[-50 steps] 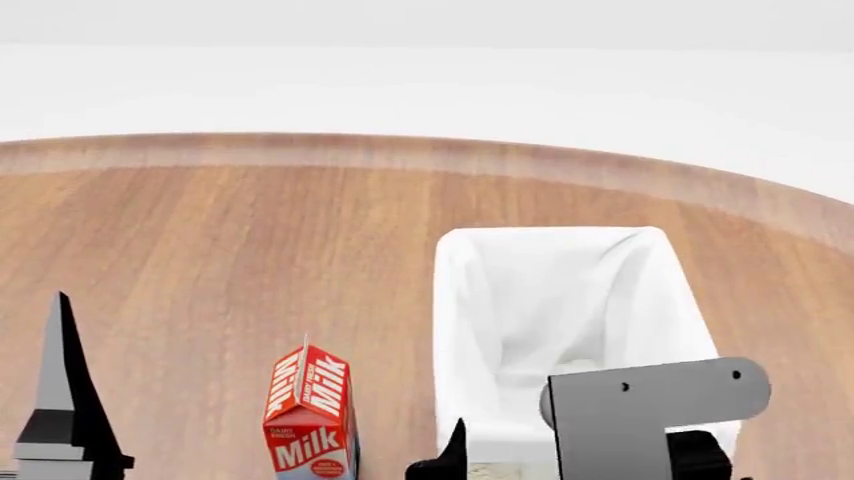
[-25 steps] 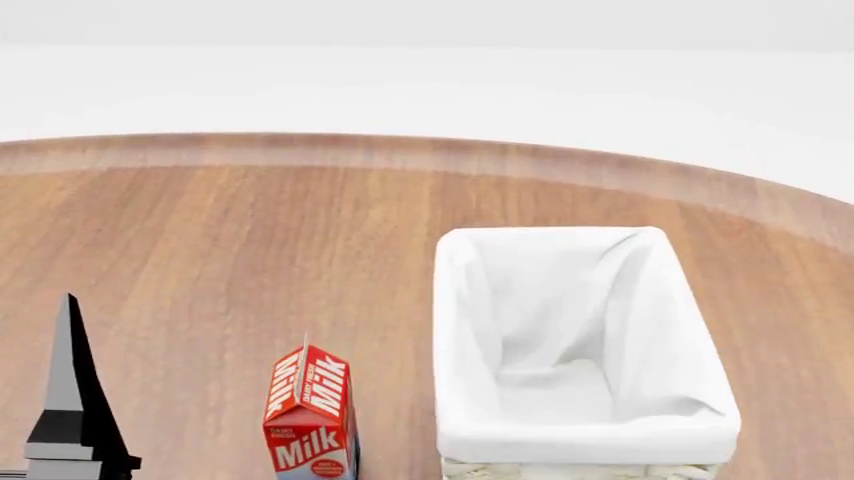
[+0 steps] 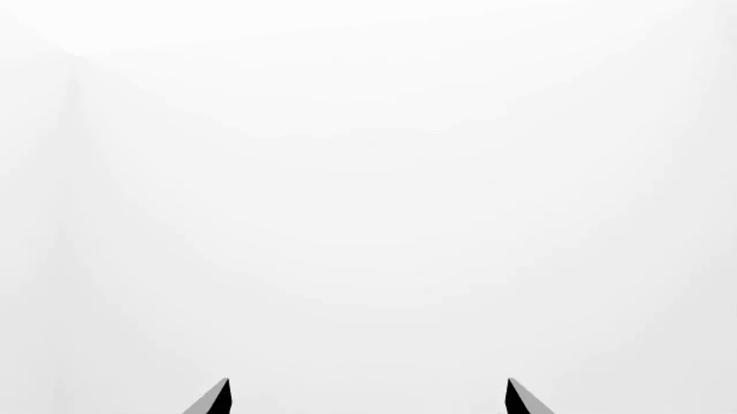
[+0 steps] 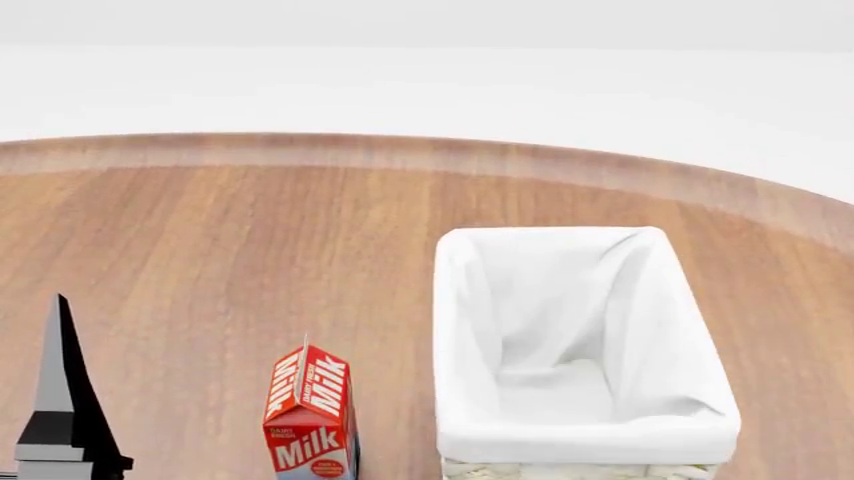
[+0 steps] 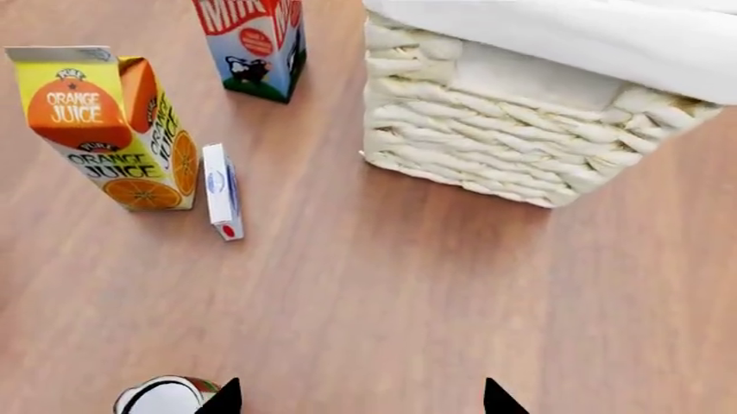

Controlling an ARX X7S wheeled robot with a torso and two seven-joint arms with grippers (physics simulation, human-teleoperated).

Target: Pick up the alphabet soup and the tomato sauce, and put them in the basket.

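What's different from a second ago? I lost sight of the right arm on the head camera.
The right arm, which hung over the near end of the basket a second ago, has pulled back out of the head view. The left gripper barely shifted at the lower left. The milk carton and basket stayed put.

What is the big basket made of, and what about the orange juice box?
The basket looks like cream woven wicker: thick plaited strands show on its side. A white cloth lining, soft and creased, folds over its rim. The orange juice box looks like printed cardboard with a smooth finish: flat sides, sharp edges and a folded gable top. It is only a render, so these are guesses.
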